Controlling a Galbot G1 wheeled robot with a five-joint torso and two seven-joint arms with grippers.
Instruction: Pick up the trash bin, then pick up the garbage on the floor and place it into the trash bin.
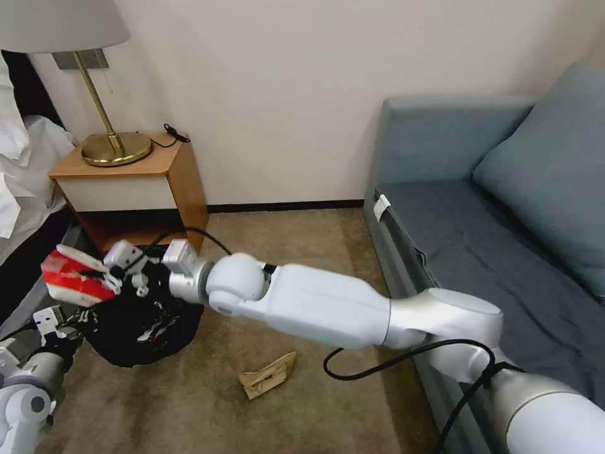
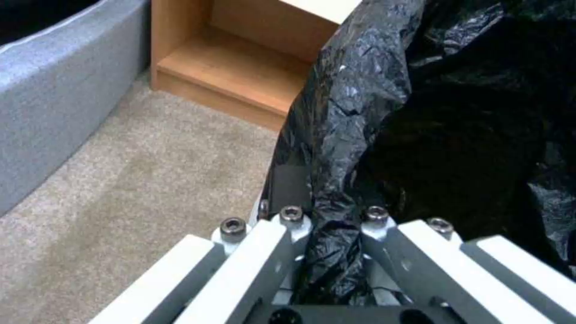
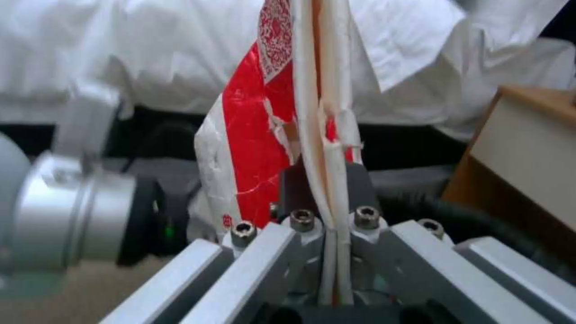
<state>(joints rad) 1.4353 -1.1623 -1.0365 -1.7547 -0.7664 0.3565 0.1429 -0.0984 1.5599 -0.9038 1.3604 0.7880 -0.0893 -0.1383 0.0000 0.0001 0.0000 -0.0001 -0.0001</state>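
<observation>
Right pincer [image 3: 327,211] pinching red-and-white carton [image 1: 72,277] above trash bin [image 1: 142,328]; left pincer [image 2: 327,216] clamped on bin's bag rim.

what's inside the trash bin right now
Only crinkled black liner shows inside the trash bin; its bottom is dark. The red-and-white carton sits above the rim in the right pincer. The left pincer pinches the rim.

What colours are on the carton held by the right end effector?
Red and white, with a printed code patch; the carton shows best in the right wrist view.
</observation>
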